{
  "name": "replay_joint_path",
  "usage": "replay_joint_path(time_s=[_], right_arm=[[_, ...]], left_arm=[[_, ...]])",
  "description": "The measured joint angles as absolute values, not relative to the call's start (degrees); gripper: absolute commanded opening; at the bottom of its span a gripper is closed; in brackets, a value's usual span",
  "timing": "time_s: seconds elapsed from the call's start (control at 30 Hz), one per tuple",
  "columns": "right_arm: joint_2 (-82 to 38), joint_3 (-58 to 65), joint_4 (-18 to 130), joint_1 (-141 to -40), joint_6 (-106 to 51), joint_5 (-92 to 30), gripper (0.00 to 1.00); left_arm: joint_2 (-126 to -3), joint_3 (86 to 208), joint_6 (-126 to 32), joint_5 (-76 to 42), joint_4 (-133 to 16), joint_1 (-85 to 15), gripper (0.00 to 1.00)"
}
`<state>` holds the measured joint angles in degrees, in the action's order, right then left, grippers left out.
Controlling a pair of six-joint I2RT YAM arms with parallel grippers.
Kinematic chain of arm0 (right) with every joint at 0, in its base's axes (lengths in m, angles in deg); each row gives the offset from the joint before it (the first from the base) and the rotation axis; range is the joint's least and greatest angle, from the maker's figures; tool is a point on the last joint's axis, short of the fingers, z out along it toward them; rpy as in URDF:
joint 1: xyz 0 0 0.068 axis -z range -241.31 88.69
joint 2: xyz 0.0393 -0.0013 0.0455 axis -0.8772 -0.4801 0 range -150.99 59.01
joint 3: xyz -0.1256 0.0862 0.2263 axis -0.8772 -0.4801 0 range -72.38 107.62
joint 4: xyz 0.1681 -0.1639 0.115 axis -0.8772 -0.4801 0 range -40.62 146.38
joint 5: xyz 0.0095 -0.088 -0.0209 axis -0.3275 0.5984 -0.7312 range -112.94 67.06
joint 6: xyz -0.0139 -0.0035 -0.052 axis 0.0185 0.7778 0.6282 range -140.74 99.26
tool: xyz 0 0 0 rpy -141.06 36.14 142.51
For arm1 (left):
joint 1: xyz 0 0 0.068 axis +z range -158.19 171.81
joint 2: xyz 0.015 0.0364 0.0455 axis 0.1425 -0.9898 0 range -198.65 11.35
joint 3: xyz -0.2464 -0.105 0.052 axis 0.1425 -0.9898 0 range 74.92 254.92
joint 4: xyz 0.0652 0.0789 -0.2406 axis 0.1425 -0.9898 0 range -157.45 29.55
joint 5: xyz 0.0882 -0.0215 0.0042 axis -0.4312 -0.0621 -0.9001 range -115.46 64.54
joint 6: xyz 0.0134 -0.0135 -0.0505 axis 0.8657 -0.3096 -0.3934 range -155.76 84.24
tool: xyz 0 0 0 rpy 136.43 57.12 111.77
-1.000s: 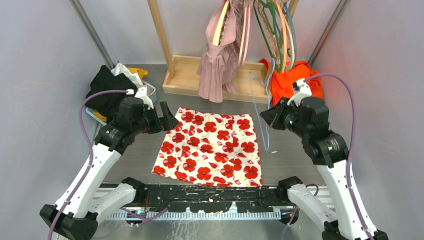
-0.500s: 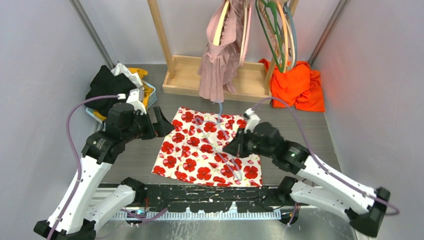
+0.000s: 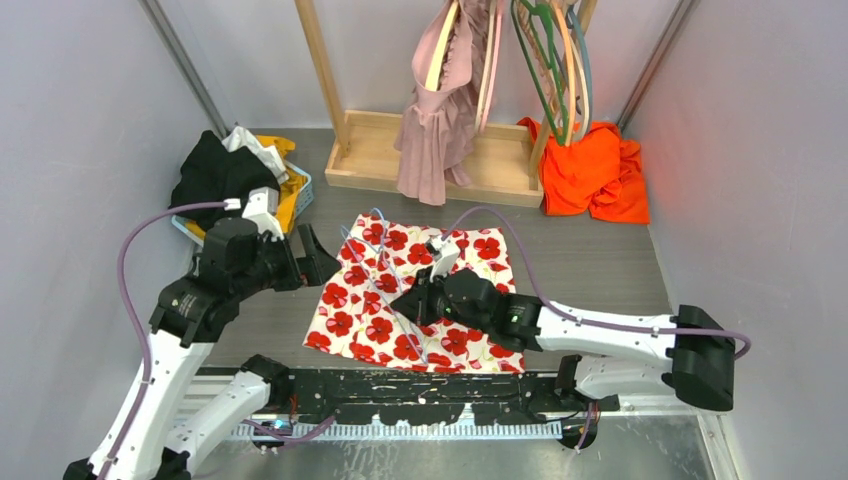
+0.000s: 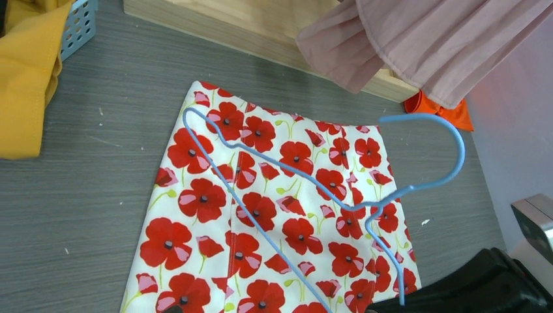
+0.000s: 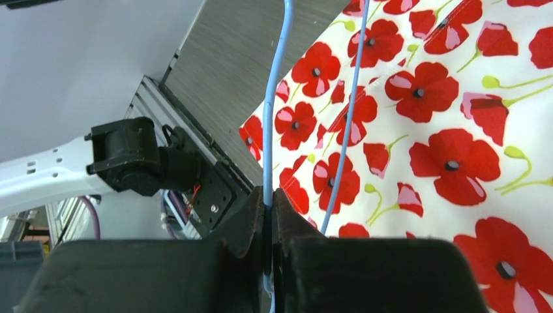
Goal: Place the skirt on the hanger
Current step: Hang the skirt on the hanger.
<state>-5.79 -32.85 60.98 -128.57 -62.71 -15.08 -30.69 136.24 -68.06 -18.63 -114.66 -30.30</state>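
Observation:
The skirt (image 3: 355, 315), white with red poppies, lies flat on the grey table between the arms; it also fills much of both wrist views (image 4: 195, 195) (image 5: 450, 143). A light blue wire hanger (image 3: 383, 262) is held low over the skirt, its hook (image 4: 461, 150) pointing towards the rack. My right gripper (image 3: 418, 300) is shut on one wire of the hanger (image 5: 273, 98), with the jaws (image 5: 269, 192) pinched on it. My left gripper (image 3: 318, 250) hangs open at the skirt's left edge, holding nothing; its fingers barely show in the left wrist view.
A wooden rack (image 3: 360, 160) stands at the back with a pink garment (image 3: 435, 130) and several coloured hangers (image 3: 555, 70) on it. An orange cloth (image 3: 590, 175) lies at the back right. A blue basket (image 3: 300, 185) of dark and yellow clothes sits at the left.
The right arm has swung down from the rack and to the left, carrying the blue hanger over the skirt. The left arm has drawn back a little towards the near left.

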Motion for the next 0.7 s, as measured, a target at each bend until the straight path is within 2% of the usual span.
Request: replay_joint_path(time_s=[0.27, 0.7], right_arm=[[-14.14, -39.58, 79.06, -131.35, -63.19, -9.73, 0.01], [-39.05, -38.36, 107.49, -139.72, -61.1, -5.4, 0.01]], left_arm=[[-30.47, 137.07, -68.6, -18.89, -118.58, -30.3, 0.99], [-25.62, 138.67, -70.31, -18.97, -122.93, -30.3, 0.99]])
